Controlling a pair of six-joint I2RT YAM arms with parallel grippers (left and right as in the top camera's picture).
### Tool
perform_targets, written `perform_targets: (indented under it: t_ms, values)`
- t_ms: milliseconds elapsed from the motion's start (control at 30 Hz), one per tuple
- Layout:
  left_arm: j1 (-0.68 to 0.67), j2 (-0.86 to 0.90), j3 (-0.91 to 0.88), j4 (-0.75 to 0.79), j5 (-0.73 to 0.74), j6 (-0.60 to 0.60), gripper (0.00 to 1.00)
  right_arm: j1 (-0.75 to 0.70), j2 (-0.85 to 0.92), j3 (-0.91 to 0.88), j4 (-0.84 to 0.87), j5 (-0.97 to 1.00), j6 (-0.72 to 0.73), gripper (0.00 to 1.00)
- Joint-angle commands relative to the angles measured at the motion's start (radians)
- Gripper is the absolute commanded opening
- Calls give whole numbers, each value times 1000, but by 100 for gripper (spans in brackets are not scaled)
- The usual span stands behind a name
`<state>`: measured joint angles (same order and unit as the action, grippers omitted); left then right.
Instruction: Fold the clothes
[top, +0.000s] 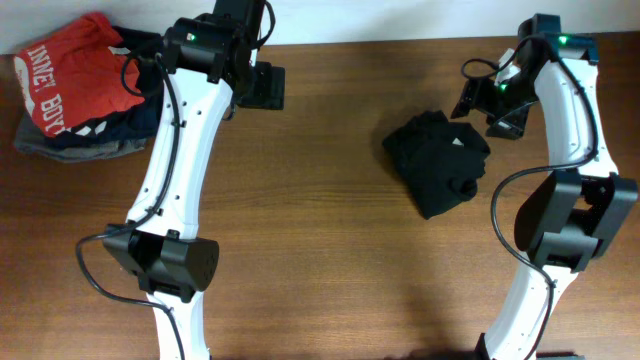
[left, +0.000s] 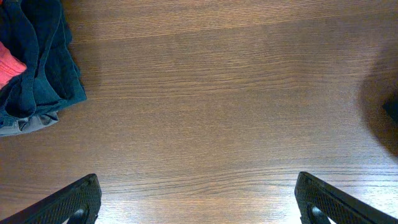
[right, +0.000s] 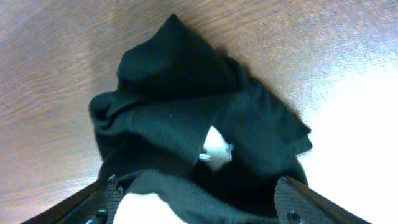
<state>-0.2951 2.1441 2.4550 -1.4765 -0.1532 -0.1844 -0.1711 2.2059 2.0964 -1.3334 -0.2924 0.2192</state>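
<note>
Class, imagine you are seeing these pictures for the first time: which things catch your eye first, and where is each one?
A crumpled black garment lies right of centre on the brown wooden table, close to the open right gripper. At the table's far left corner, a red shirt with white lettering tops a pile of darker clothes.
</note>
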Motion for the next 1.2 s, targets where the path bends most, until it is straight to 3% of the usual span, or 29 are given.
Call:
perform_targets:
  t_ms: [0, 433, 567, 700, 933, 1167]
  values:
    - [2, 5, -7, 2, 7, -13, 99, 2, 15, -51, 37, -26, -29, 83]
    - [2, 5, -7, 3, 7, -13, 99, 42, 51, -127, 125, -146, -28, 80]
    - [2, 5, -7, 2, 7, -13, 99, 66, 73, -129, 143, -168, -16, 70]
    - [2, 5, -7, 2, 7, -12, 99, 75, 79, -129, 164, -168, 7, 48]
    - [2, 5, -7, 2, 7, -13, 99, 66, 78, -127, 218, -189, 26, 24]
    - [2, 5, -7, 3, 7, -12, 99, 39, 78, -119, 298, -280, 26, 22]
